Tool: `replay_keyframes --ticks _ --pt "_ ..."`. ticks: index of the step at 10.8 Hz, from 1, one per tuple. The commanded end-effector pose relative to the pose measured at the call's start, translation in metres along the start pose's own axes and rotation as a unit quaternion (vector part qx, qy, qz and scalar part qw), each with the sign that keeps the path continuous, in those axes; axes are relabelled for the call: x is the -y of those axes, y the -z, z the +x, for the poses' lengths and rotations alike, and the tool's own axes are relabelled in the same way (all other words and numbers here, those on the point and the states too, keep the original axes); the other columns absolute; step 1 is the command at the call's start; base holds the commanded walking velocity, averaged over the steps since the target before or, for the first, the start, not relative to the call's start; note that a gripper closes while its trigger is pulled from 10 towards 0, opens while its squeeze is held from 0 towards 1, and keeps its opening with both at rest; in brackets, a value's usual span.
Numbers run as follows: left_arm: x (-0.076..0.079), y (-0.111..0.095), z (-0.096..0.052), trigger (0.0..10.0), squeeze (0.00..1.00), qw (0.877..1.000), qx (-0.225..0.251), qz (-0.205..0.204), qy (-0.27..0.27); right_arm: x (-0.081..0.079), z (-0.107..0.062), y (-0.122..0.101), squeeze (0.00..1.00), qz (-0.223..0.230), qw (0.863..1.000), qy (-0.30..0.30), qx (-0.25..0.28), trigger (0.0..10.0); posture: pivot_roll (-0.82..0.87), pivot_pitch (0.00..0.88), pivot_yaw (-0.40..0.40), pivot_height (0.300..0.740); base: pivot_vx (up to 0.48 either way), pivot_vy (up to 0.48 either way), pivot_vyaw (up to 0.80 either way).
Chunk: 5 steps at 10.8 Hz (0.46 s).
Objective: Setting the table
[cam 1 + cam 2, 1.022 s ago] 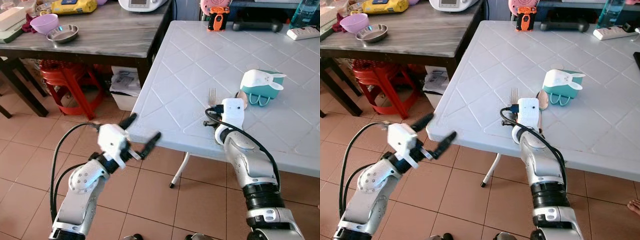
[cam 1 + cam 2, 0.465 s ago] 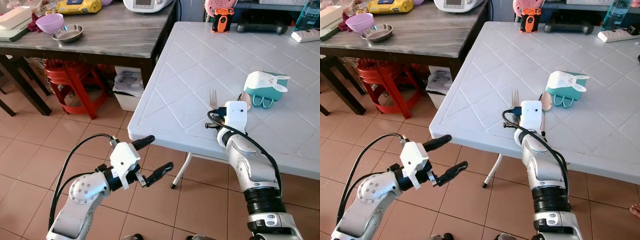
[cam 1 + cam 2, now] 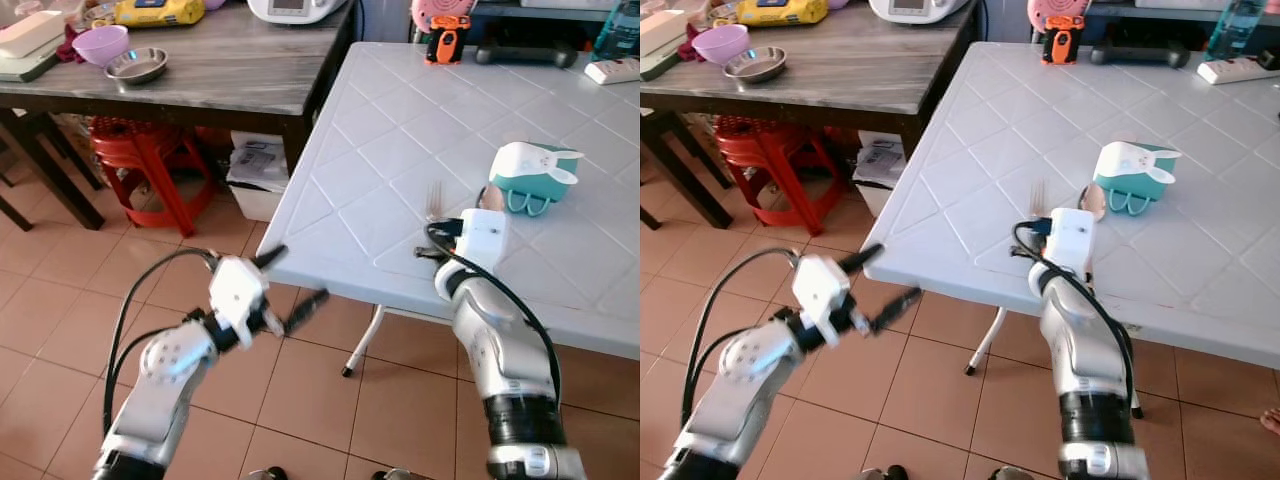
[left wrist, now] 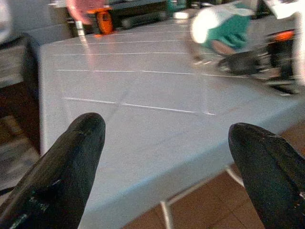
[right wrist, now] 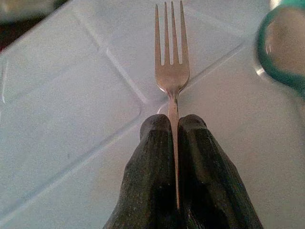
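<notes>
Right hand [image 5: 174, 143] is pinching the fork [image 5: 171, 76] over the tabletop [image 3: 380, 150]; left hand [image 3: 283, 285] is gaping. A thin handle could be twisting loose.

From the head we look forward and down with two eyes side by side, both sharing the white table [image 3: 520, 130] at one o'clock, the dark wooden table [image 3: 220, 70] at eleven o'clock and the tiled floor [image 3: 940, 400] below. Our left wrist camera sits low, off the white table's edge, facing across its top. Our right wrist camera looks down very close along a fork [image 5: 171, 71].
</notes>
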<state>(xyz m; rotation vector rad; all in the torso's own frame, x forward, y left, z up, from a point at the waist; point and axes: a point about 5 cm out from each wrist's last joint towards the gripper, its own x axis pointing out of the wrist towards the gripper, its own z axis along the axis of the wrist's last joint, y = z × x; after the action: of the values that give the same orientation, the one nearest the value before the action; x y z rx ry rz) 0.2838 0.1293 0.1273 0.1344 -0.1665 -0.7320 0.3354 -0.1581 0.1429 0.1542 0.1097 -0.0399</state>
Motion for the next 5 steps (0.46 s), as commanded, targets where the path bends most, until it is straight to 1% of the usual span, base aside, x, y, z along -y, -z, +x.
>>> replay_keyframes --ticks 1,3,4,5 --pt "-0.010 0.002 -0.002 10.0 0.00 0.999 0.000 0.003 -0.041 0.000 -0.004 -0.018 0.00 0.009 0.998 0.003 0.054 0.0 -0.06 0.131 0.073 0.740 0.000 0.000 0.00" --pt "-0.012 0.003 -0.001 10.0 0.00 0.997 0.008 0.000 -0.077 0.000 -0.010 -0.036 0.00 0.007 0.993 0.011 0.116 0.0 -0.06 0.122 0.072 0.740 0.000 0.000 0.00" --pt "-0.016 0.006 0.000 10.0 0.00 0.993 -0.001 0.000 -0.118 0.000 -0.014 -0.042 0.00 0.001 0.990 0.014 0.141 0.0 -0.05 0.119 0.073 0.740 0.000 0.000 0.00" --pt "-0.019 0.008 0.001 10.0 0.00 0.989 -0.006 0.001 -0.150 0.001 -0.018 -0.044 0.00 -0.004 0.988 0.019 0.156 3.4 -0.06 0.114 0.075 0.740 0.000 0.000 0.00"
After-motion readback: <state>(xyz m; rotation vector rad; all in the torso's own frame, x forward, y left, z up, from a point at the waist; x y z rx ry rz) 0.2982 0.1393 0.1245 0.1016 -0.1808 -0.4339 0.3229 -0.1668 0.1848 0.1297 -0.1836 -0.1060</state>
